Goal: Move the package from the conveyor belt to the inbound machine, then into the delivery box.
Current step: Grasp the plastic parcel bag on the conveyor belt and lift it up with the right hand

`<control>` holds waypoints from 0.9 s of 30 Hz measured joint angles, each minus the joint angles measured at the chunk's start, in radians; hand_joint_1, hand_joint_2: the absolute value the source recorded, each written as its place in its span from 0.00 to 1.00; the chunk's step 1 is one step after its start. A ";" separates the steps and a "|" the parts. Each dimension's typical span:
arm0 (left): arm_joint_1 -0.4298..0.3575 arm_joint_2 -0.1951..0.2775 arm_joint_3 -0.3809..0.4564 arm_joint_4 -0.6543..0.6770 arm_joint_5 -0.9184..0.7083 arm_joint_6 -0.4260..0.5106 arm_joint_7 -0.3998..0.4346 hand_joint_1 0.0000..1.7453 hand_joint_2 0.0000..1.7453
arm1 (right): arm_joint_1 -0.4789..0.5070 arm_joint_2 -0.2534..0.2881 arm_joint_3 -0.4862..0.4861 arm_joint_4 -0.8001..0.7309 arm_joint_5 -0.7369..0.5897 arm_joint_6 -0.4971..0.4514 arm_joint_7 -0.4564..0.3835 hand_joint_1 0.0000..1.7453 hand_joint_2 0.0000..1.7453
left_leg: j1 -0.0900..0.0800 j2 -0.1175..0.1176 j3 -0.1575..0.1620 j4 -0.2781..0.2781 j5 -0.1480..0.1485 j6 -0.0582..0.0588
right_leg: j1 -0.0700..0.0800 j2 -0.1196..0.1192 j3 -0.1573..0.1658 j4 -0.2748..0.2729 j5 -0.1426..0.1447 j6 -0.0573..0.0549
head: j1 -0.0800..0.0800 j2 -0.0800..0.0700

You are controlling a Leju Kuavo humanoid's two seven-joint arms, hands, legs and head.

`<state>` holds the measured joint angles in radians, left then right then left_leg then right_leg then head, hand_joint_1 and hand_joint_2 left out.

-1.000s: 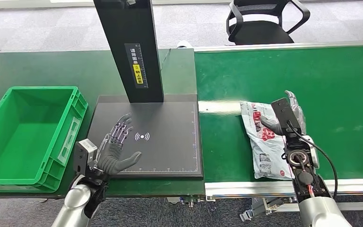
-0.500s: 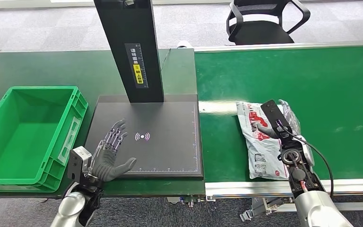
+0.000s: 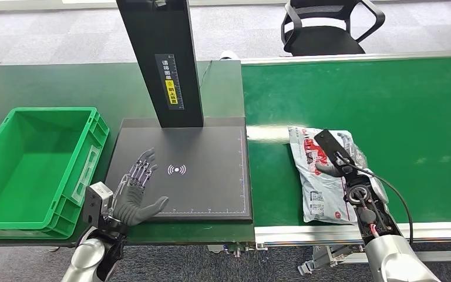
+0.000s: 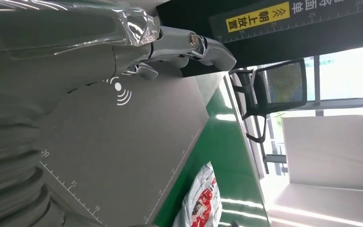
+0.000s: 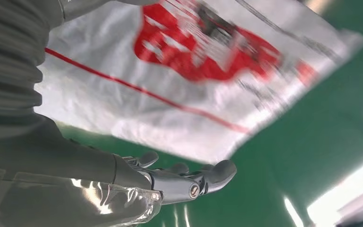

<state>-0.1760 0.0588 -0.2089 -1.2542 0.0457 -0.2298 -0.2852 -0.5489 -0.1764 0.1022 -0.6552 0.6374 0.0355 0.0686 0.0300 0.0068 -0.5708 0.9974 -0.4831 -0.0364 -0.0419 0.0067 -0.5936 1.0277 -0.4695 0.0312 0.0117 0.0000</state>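
Note:
The package [image 3: 316, 191], a white plastic mailer with red print, lies flat on the green conveyor belt [image 3: 399, 106] near its front left end. My right hand [image 3: 336, 155] hovers over it with fingers spread, and the thumb reaches down toward its surface. In the right wrist view the package [image 5: 194, 80] lies between the thumb and the outstretched fingers [image 5: 189, 184], which are not closed on it. My left hand [image 3: 136, 192] is open over the front left corner of the inbound machine's black plate [image 3: 211, 176]. The left wrist view shows its fingers [image 4: 189, 45] stretched over the plate [image 4: 137, 142].
The green delivery box [image 3: 97, 150] stands left of the plate with nothing in it. The machine's black column [image 3: 164, 59] rises at the plate's back edge. A black office chair [image 3: 326, 26] stands beyond the belt. The belt's metal edge rail [image 3: 305, 232] runs along the front.
The package has shifted left along the belt, and my right hand has moved left with it, turning over it. My left hand has drawn back slightly toward the plate's front left corner.

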 joint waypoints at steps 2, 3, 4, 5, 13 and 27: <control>-0.008 -0.004 0.000 0.001 -0.005 -0.003 0.006 0.00 1.00 | -0.001 -0.004 0.022 0.022 0.059 0.074 0.025 0.00 1.00 | 0.000 0.000 0.000 0.000 0.000 0.000 | 0.000 0.000 0.000 0.000 0.000 0.000 | 0.000 0.000; -0.015 -0.006 0.000 0.002 -0.008 -0.004 0.009 0.00 1.00 | -0.001 -0.004 0.032 0.032 0.081 0.099 0.028 0.00 1.00 | 0.000 0.000 0.000 0.000 0.000 0.000 | 0.000 0.000 0.000 0.000 0.000 0.000 | 0.000 0.000; -0.022 -0.009 0.000 0.003 -0.011 -0.003 0.014 0.00 1.00 | -0.003 -0.004 0.040 0.041 0.095 0.117 0.029 0.00 1.00 | 0.000 0.000 0.000 0.000 0.000 0.000 | 0.000 0.000 0.000 0.000 0.000 0.000 | 0.000 0.000; -0.028 -0.012 0.000 0.004 -0.013 -0.002 0.018 0.00 1.00 | -0.006 -0.004 0.046 0.048 0.106 0.129 0.033 0.00 1.00 | 0.000 0.000 0.000 0.000 0.000 0.000 | 0.000 0.000 0.000 0.000 0.000 0.000 | 0.000 0.000; -0.032 -0.048 0.004 -0.003 -0.064 0.017 0.076 0.00 1.00 | 0.000 -0.002 0.073 0.034 0.293 0.105 0.339 0.00 1.00 | 0.000 -0.001 -0.001 0.000 0.000 0.000 | 0.000 -0.002 0.000 0.000 0.000 0.000 | 0.000 0.000; -0.031 -0.073 0.006 -0.016 -0.091 0.020 0.093 0.00 1.00 | 0.060 0.001 0.001 -0.036 0.378 0.146 0.371 1.00 1.00 | 0.000 -0.001 0.000 0.000 0.000 0.000 | 0.000 -0.002 0.000 0.000 0.000 0.000 | 0.000 0.000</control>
<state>-0.2068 -0.0138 -0.2033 -1.2707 -0.0451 -0.2101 -0.1926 -0.4889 -0.1756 0.1034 -0.6912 1.0156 0.1818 0.4394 0.0298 0.0055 -0.5713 0.9978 -0.4833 -0.0359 -0.0420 0.0047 -0.5931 1.0274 -0.4695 0.0314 0.0117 0.0000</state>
